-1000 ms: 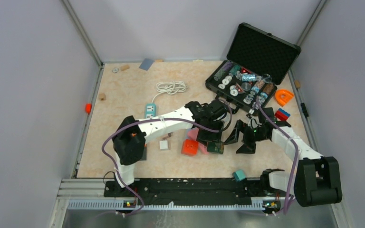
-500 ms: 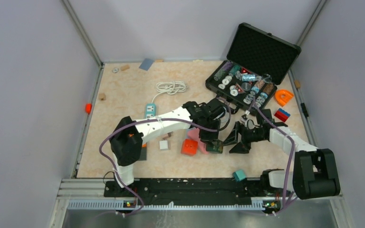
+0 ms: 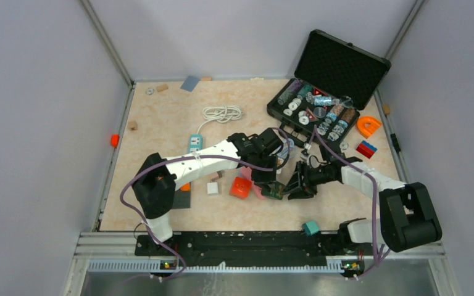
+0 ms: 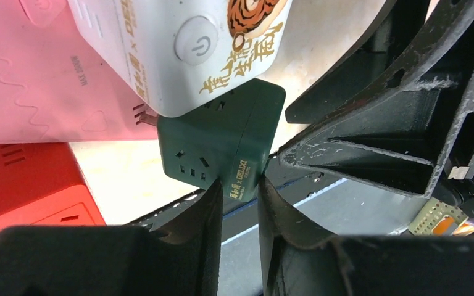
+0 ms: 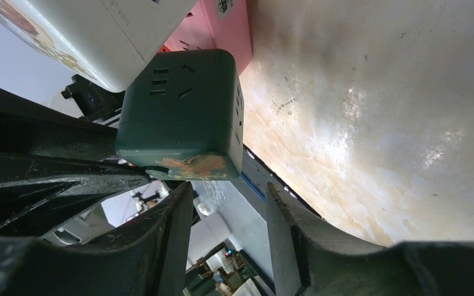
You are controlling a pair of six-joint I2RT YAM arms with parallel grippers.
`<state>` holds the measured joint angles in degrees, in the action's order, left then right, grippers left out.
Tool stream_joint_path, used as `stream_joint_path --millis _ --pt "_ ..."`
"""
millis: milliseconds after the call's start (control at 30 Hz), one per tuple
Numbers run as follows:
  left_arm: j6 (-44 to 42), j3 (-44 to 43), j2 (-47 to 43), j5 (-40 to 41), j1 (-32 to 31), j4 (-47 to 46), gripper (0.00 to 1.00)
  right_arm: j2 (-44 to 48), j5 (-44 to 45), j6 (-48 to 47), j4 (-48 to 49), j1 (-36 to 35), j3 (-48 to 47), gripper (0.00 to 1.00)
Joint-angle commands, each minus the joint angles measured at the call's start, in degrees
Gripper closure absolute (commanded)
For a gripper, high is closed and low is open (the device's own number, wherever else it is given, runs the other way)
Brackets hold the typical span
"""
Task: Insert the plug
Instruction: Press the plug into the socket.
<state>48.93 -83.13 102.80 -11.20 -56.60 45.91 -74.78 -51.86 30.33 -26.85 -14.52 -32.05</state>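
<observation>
A dark green socket cube with gold lettering is pinched at its near corner by my left gripper, which is shut on it. A white cube plug with a power button and tiger print rests against the green cube's far face; I cannot tell whether they are joined. My right gripper sits just short of the green cube, jaws apart with nothing between them. In the top view both grippers meet at the green cube, the left gripper beside the right gripper.
A pink cube with bare prongs and a red cube lie just left of the green one. A light blue power strip with coiled cable lies further back. An open black case stands at the back right. A teal block sits by the front rail.
My right arm has swung left up to the green cube while its jaws narrowed. The left jaws have closed onto the cube's corner, and the left arm shifted slightly left.
</observation>
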Motion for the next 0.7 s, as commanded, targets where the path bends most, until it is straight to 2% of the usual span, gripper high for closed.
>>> stream_joint_path --millis 0,133,233,367,467,567,667 --pt "-0.5 2.9 -0.7 6.6 2.2 2.9 0.74 -0.6 0.2 1.1 3.3 -0.4 -2.3 0.56" --pt "-0.2 4.5 -1.8 6.1 3.3 1.7 0.8 -1.1 -0.9 3.7 6.9 -0.5 -2.6 0.56" --pt "0.0 6.2 -3.1 5.5 4.2 0.6 0.81 -1.4 -1.8 5.1 9.0 -0.7 -3.2 0.53" --pt "0.0 7.3 -4.3 5.5 5.1 0.2 0.8 -1.5 -3.2 5.7 10.5 -1.6 -3.8 0.42" --pt "-0.2 8.2 -4.5 5.4 5.4 0.4 0.8 -1.6 -3.2 5.9 11.2 -2.9 -4.1 0.37" --pt "-0.1 9.6 -5.2 5.6 5.8 0.0 0.81 -2.1 -2.5 6.3 11.6 -4.4 -4.3 0.38" --pt "-0.2 10.3 -5.5 5.8 6.1 0.0 0.83 -3.0 -1.4 6.6 11.7 -5.9 -4.5 0.46"
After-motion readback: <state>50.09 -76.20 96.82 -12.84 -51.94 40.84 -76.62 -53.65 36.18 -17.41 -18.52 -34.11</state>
